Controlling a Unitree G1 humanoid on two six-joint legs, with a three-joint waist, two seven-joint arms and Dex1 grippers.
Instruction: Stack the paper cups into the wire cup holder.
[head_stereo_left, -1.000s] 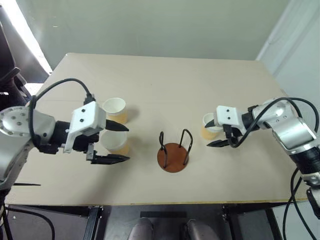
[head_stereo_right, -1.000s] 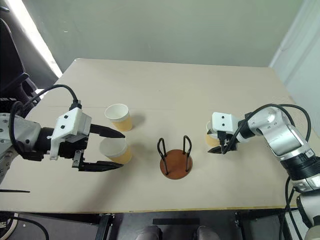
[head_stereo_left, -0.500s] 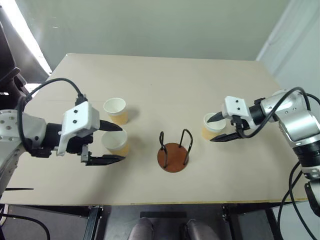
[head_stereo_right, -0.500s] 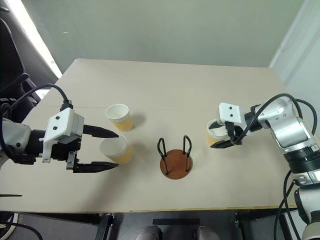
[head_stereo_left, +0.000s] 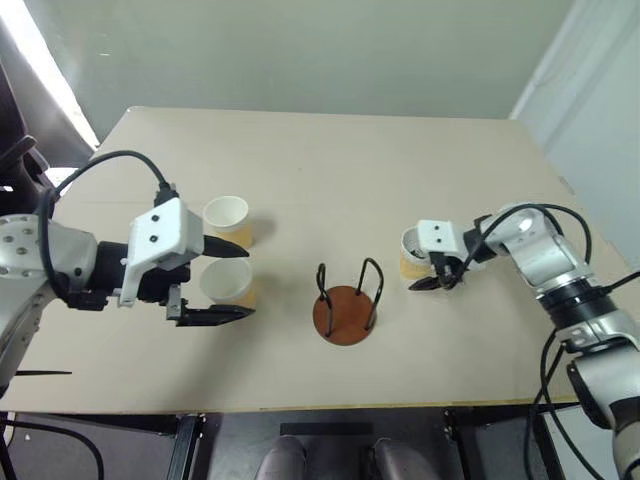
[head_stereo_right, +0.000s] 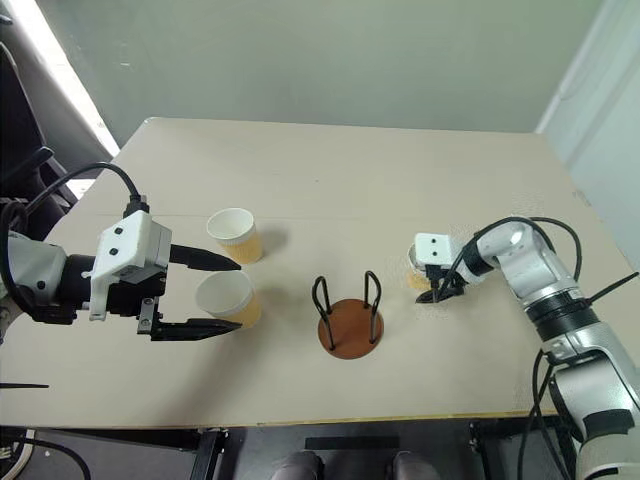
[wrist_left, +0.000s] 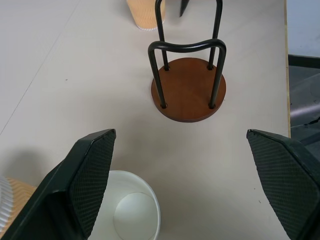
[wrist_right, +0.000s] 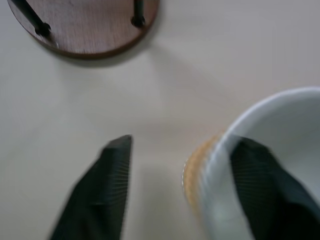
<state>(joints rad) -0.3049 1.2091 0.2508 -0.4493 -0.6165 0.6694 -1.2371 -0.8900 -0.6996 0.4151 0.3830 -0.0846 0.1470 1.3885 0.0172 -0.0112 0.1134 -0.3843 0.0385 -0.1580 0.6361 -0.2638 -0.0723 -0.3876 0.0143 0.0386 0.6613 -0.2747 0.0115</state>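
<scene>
Three tan paper cups stand upright on the table. My left gripper (head_stereo_left: 235, 282) is open, its fingers well above the near left cup (head_stereo_left: 225, 283), which sits low between them in the left wrist view (wrist_left: 132, 210). Another cup (head_stereo_left: 228, 218) stands just behind it. My right gripper (wrist_right: 182, 142) straddles the wall of the right cup (head_stereo_left: 410, 250): one finger (wrist_right: 260, 190) is inside the rim, the other (wrist_right: 115, 190) is outside, with a gap to the wall. The wire cup holder (head_stereo_left: 345, 312) stands empty between the arms.
The beige table (head_stereo_left: 330, 170) ends close in front of the holder and just right of my right arm. Black cables loop off both wrists. Open tabletop lies behind the holder.
My right gripper has come down and a little left onto the right cup, and its jaws have narrowed. The left gripper has stayed above the near left cup.
</scene>
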